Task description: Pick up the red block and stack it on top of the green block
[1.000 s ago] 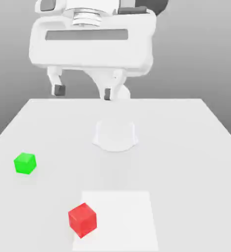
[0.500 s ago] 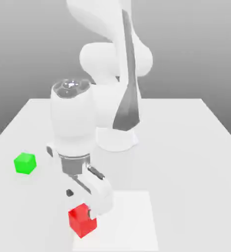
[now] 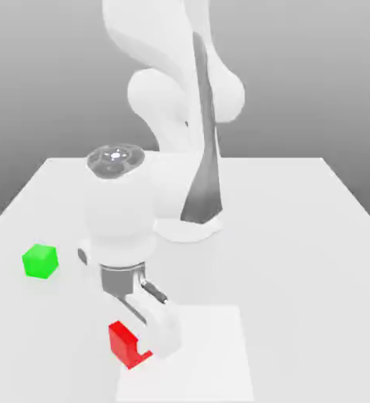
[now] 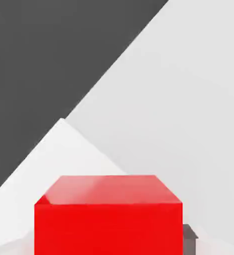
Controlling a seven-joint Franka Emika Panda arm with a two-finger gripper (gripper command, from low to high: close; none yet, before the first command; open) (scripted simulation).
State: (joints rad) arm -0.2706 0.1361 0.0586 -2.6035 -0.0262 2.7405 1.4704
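Note:
The red block (image 3: 123,343) lies near the table's front edge, at the corner of a pale square patch (image 3: 212,346). My gripper (image 3: 143,349) has come down over it, and the white hand covers the block's side toward the exterior view's right. In the hand view the red block (image 4: 108,219) sits close between the jaws, with a dark fingertip (image 4: 189,233) against its side; the gripper is shut on it. The green block (image 3: 40,260) rests alone on the table at the exterior view's left, well apart from the hand.
The arm's round base (image 3: 190,227) stands at the middle of the white table (image 3: 314,236), behind the hand. The arm's links rise above it and lean forward over the front area.
The arm swung down from high above the table to the red block. In the last half second the hand sank lower around the block and the jaws closed on it.

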